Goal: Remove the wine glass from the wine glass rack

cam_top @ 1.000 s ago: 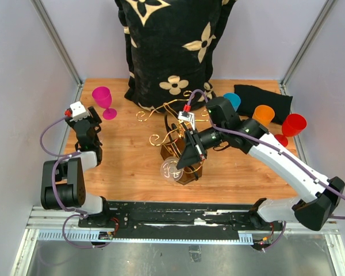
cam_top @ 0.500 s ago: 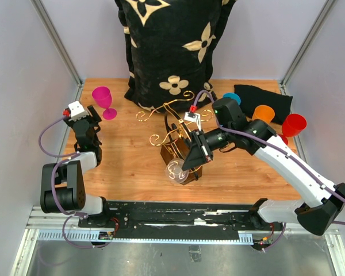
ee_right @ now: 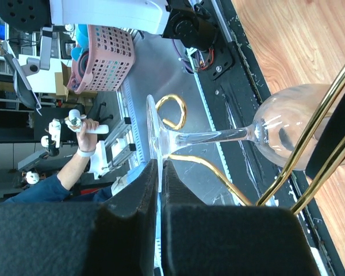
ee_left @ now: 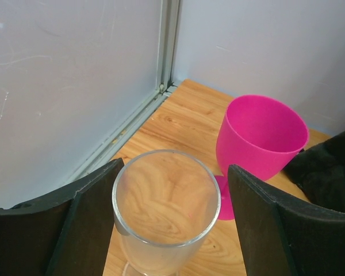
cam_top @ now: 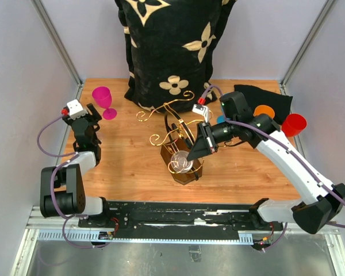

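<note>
Right tool is clenching the foot of the wine glass, and we're seeing its stem lying sideways, running away from the tool to the bowl against the gold wires of the wine glass rack. Right arm's clearly nearer.

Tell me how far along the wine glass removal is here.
Done: the right gripper is shut on the foot of the wine glass. In hand: the glass lies stem sideways, its bowl among the gold wires of the wine glass rack, so it is not yet off. To do: draw it clear and set it down. The left gripper stands open around another clear glass.
</note>
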Robot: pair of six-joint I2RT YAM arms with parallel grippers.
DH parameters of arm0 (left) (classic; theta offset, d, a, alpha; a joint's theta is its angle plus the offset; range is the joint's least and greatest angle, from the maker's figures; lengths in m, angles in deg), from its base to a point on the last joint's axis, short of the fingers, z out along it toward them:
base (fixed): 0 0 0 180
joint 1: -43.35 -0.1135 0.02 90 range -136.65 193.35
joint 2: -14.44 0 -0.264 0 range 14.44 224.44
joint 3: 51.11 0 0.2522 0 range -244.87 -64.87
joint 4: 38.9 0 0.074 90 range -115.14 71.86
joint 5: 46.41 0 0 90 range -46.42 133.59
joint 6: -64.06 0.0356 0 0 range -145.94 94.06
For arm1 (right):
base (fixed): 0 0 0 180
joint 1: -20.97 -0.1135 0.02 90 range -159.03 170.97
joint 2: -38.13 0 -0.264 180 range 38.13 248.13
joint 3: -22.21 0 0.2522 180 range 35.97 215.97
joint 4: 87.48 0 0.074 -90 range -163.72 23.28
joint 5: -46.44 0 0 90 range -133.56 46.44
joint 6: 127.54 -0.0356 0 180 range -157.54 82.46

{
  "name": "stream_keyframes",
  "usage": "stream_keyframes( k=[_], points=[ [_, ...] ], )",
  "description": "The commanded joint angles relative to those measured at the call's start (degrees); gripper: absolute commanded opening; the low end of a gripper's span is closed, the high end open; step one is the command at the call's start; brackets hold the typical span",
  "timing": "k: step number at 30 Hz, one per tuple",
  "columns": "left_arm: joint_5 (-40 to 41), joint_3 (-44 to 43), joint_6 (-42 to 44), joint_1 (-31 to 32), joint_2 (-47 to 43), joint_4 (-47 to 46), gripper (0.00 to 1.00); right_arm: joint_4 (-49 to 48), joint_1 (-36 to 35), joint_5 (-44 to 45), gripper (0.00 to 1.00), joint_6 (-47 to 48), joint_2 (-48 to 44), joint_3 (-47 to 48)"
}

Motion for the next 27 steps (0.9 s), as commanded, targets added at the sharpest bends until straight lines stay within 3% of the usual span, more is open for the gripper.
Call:
stream_keyframes(
  k=[1,14,20,27],
  points=[
    [-0.26,-2.52,-0.95,0.09,-2.51,2.67,0.78,-3.14,0.9,-2.17,0.01,0.47,2.61,4.41],
    [-1.43,-5.25,-2.91,0.06,-9.51,14.19,0.82,-4.75,1.14,-1.69,0.01,0.04,8.64,12.69],
    [-2.39,-10.14,-4.61,0.07,-11.52,25.92,0.82,-6.29,-2.34,-2.67,0.01,-0.78,11.83,15.53],
    [-2.44,-11.81,-5.37,0.09,-13.68,29.73,0.85,-6.96,-5.44,-3.43,0.01,-0.92,14.04,17.87]
  ],
)
